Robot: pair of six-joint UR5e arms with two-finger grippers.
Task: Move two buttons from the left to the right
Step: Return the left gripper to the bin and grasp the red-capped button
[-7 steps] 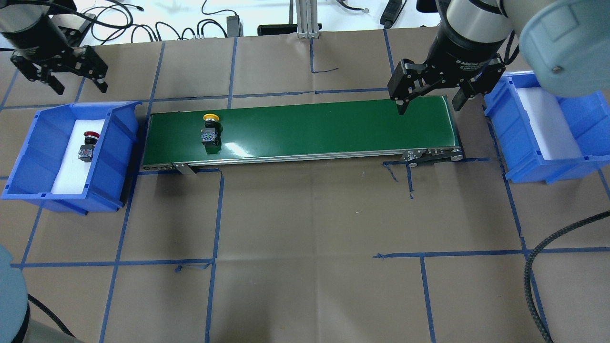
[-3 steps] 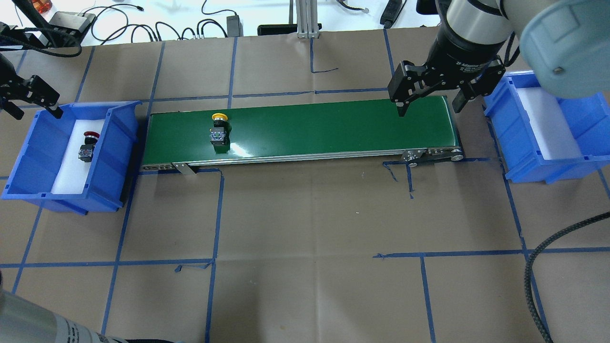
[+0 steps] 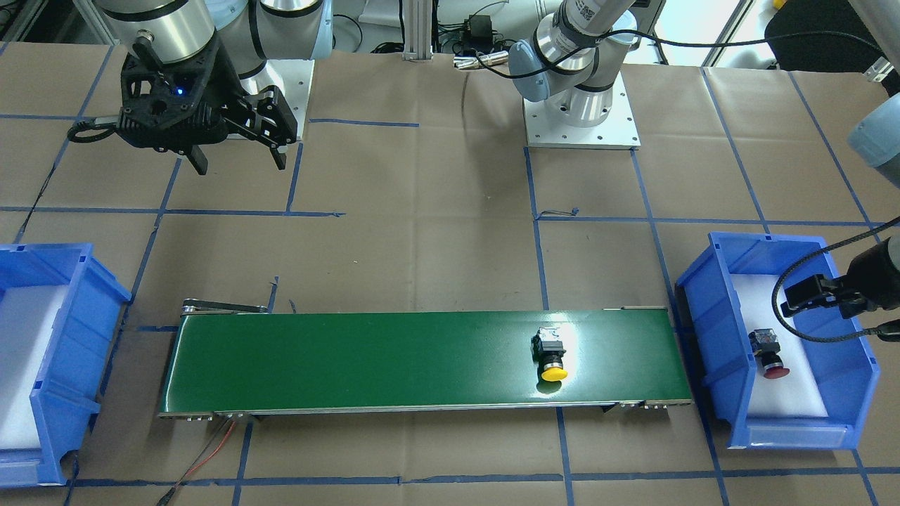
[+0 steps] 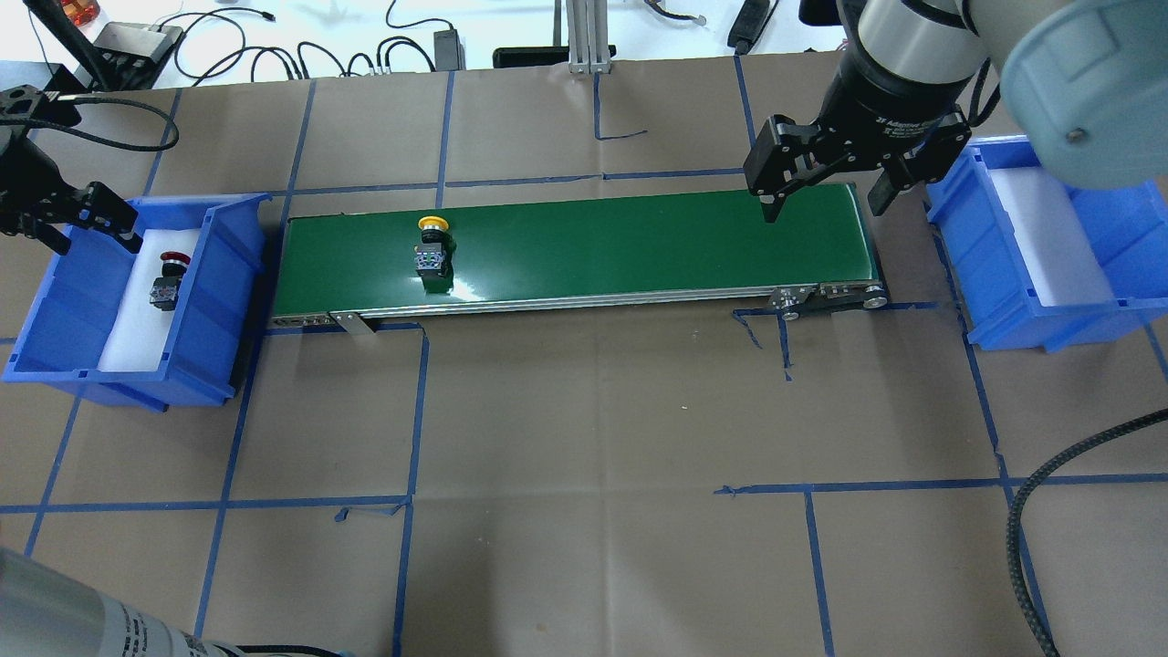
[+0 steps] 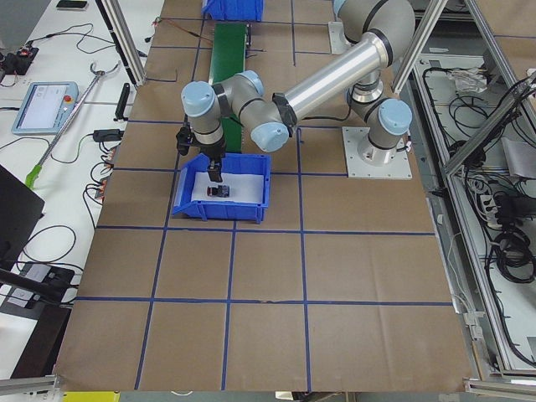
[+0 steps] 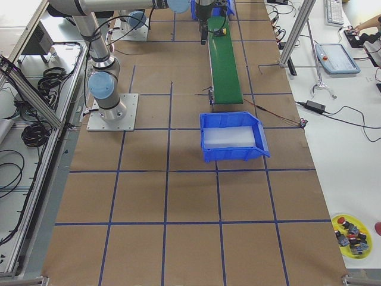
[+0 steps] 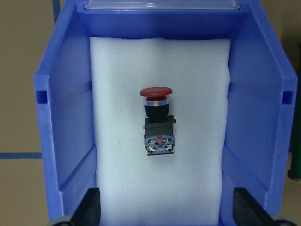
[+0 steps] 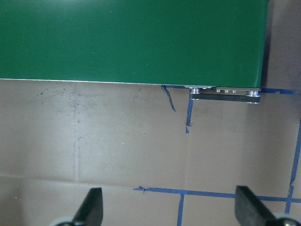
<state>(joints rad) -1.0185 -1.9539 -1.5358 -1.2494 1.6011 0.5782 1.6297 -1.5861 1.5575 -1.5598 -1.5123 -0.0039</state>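
Observation:
The yellow button [image 4: 432, 245] lies on its side on the green conveyor belt [image 4: 639, 242], near the belt's left end; it also shows in the front-facing view [image 3: 550, 355]. The red button [image 4: 167, 278] lies on white foam in the left blue bin [image 4: 233, 265] and sits mid-frame in the left wrist view [image 7: 157, 125]. My left gripper [image 4: 91, 237] is open and empty, above the bin's middle. My right gripper [image 4: 824, 205] is open and empty, hovering over the table in front of the belt's right end.
A second blue bin [image 4: 958, 228] with white foam and no button stands right of the belt. Blue tape lines cross the brown table paper. Cables and boxes lie along the table's back edge [image 4: 411, 55].
My left gripper has moved from the back-left corner toward me, over the left bin's middle. The yellow button has ridden the belt a little to the right. The right gripper stays put.

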